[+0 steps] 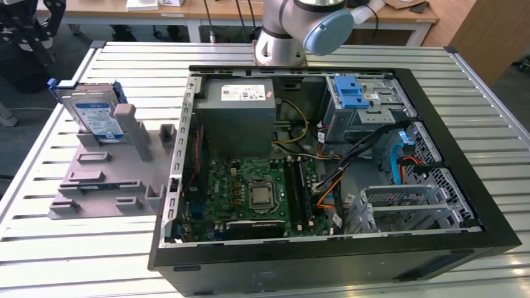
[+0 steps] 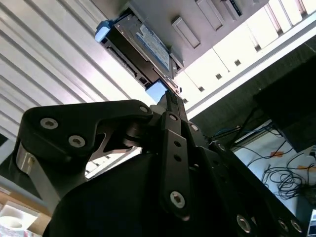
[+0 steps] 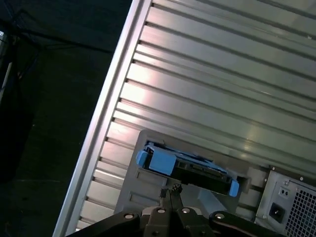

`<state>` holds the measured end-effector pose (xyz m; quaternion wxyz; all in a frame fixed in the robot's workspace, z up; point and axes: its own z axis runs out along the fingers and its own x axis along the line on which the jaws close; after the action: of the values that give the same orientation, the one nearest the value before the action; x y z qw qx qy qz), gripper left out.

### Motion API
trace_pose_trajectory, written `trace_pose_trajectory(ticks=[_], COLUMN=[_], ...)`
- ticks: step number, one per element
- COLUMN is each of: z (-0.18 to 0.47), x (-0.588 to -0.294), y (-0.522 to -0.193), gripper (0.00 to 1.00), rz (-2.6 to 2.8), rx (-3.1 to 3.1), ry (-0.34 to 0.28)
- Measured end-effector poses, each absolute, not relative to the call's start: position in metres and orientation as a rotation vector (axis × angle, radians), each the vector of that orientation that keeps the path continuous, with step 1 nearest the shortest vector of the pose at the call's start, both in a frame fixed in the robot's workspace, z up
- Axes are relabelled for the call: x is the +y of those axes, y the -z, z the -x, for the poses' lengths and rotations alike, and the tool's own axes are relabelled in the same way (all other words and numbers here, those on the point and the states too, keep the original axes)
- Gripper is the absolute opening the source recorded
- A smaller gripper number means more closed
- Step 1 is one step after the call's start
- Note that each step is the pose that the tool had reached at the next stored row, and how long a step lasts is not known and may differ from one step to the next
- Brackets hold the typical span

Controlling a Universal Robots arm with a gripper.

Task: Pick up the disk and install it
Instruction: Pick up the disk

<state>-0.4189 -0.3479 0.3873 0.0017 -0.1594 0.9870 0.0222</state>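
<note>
The disk stands on edge in a grey holder on the slatted table, at the exterior view's left, its blue-and-white label facing the front. Blue rails run along its sides. In both wrist views the disk sits just beyond my gripper. The thin fingertips are pressed together with nothing between them, a small gap away from the disk.
An open computer case lies on the table at the exterior view's right, with a grey power-supply box, a motherboard and a grey drive bay with a blue latch. The arm's base rises behind the case.
</note>
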Motion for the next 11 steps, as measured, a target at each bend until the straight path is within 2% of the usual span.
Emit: trace_pose_trajectory(ticks=[11], z=[0.4189], x=[-0.3479], y=[-0.3869], gripper=[0.11], rz=[0.747], rx=[3.051], ry=[-0.070])
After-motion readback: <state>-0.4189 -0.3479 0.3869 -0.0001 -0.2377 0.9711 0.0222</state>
